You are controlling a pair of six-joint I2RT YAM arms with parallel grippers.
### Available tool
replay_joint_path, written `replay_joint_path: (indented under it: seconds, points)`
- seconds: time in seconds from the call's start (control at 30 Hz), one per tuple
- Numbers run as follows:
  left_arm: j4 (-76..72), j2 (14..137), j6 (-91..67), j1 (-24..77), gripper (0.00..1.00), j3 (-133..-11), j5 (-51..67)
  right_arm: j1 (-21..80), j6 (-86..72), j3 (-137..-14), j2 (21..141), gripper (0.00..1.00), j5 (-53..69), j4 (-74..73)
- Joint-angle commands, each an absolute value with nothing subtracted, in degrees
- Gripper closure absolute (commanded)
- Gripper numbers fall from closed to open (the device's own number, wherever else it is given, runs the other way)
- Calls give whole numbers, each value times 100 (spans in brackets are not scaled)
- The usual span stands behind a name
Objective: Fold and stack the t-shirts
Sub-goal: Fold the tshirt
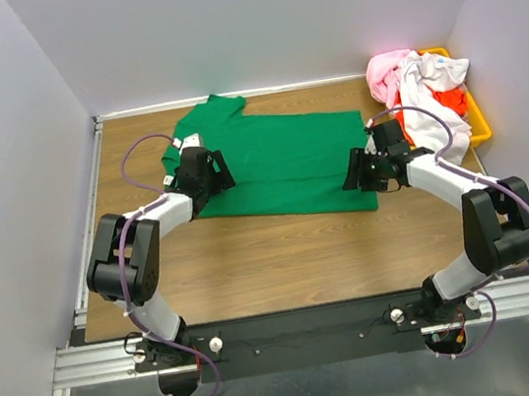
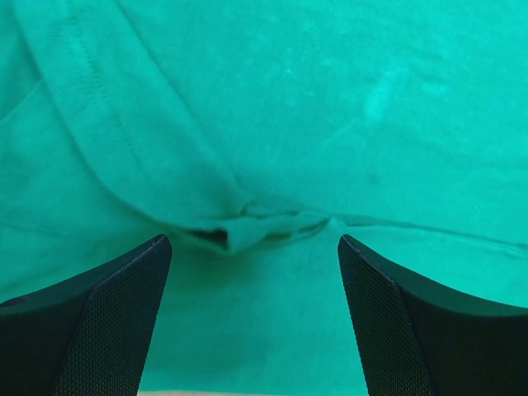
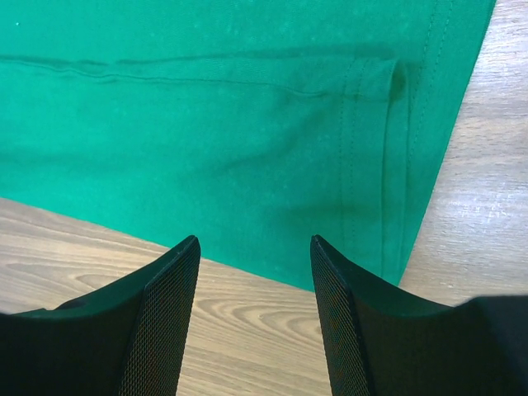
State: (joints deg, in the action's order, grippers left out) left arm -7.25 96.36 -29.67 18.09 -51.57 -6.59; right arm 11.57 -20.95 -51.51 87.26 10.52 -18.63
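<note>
A bright green t-shirt lies spread on the wooden table, its neck end at the back left. My left gripper is open and empty over its left part, above a sleeve fold. My right gripper is open and empty at the shirt's near right corner; the hem and bare wood show between its fingers. Pink, white and orange-red t-shirts are heaped at the back right.
The heap sits in a yellow-orange bin at the table's right edge. Grey walls close the left, back and right sides. A metal rail carries both arm bases at the near edge.
</note>
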Motion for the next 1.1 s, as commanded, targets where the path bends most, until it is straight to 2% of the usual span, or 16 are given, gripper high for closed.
replay_joint_path:
  seconds: [0.0, 0.33, 0.67, 0.77, 0.9, 1.07]
  points:
    - [-809, 9940, -2848, 1828, 11, -5422, -527, 1195, -2048, -5335, 8842, 37, 1151, -1749]
    - [-870, 10599, -2444, 1854, 10, -6344, -361, 1204, -2039, -5318, 8930, 37, 1151, -1723]
    - [-1195, 10881, -1942, 2083, 9, -6724, 220, 1204, -2074, -5317, 9062, 36, 1134, -1696]
    - [-1222, 10592, -2179, 2092, 9, -6540, -200, 1195, -2083, -5326, 9088, 36, 1151, -1679]
    - [-381, 10450, -2408, 2100, 11, -6697, -1578, 1204, -2092, -5309, 9140, 37, 1292, -1591]
    - [209, 10555, -2390, 2101, 12, -6794, -2406, 1213, -2118, -5265, 9202, 37, 1476, -1486]
